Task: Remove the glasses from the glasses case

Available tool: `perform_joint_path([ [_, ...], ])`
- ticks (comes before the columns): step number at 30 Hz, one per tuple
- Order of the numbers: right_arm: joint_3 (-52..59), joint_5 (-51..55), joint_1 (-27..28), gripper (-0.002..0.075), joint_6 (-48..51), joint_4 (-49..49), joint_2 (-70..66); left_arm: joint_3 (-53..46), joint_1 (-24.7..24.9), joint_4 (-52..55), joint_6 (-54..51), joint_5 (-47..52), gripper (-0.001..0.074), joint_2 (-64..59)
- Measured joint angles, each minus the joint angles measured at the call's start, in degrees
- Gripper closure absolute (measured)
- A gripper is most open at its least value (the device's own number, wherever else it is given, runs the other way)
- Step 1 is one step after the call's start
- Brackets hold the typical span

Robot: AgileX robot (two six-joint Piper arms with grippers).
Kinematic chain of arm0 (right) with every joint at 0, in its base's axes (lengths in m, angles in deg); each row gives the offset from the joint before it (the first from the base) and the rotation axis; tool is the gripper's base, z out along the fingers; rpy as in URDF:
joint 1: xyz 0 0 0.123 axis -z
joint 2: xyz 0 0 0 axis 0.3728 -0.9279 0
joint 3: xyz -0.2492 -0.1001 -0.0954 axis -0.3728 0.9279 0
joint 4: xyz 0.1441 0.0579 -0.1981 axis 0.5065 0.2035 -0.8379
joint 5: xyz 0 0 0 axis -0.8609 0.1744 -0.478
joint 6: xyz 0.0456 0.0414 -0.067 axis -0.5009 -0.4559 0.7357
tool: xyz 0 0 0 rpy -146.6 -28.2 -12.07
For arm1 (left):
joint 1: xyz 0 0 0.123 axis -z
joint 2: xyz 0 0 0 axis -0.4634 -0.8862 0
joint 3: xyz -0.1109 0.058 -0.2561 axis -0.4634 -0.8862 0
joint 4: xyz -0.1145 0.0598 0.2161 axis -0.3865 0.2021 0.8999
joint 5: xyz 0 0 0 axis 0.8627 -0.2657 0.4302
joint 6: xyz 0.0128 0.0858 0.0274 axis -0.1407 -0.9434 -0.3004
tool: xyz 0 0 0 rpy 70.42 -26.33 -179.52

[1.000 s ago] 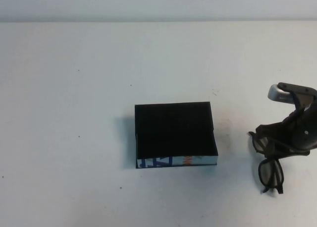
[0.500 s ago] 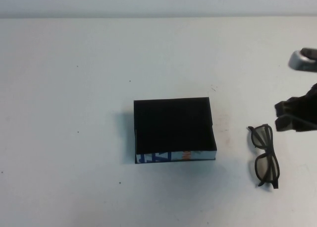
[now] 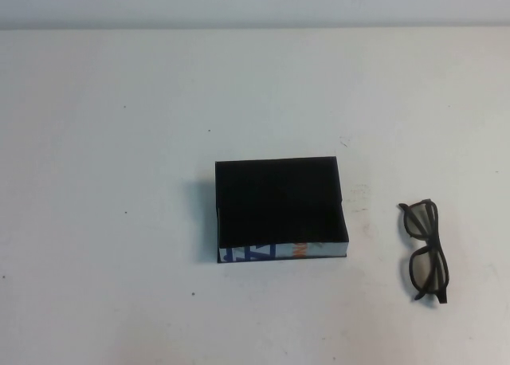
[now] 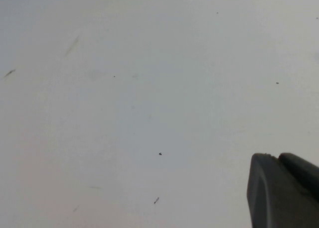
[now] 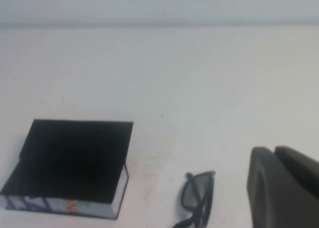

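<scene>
The glasses case (image 3: pixel 280 206) is an open, shallow black box at the table's middle, empty inside, its white side wall (image 3: pixel 279 251) printed blue and orange facing the near edge. The glasses (image 3: pixel 421 220), thin and dark-framed with folded arms, lie flat on the table to the right of the case, apart from it. Both also show in the right wrist view: case (image 5: pixel 75 158), glasses (image 5: pixel 194 194). My right gripper (image 5: pixel 273 149) is shut and empty, drawn back off the high view, away from the glasses. My left gripper (image 4: pixel 276 156) is shut and empty above bare table, out of the high view.
The white table (image 3: pixel 119 142) carries only small dark specks and faint marks. Its far edge meets a pale wall (image 3: pixel 255 2) at the back.
My right gripper let go of the glasses, leaving them on the table right of the case, then drew back right and out of the high view. The case has not moved.
</scene>
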Motion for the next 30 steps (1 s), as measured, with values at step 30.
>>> perform_joint_path([
  [30,33.7,-11.1,5.1,0.0742,-10.7,-6.5,27.0,0.0,0.0,0.0,0.0,0.0,0.0740,0.0],
])
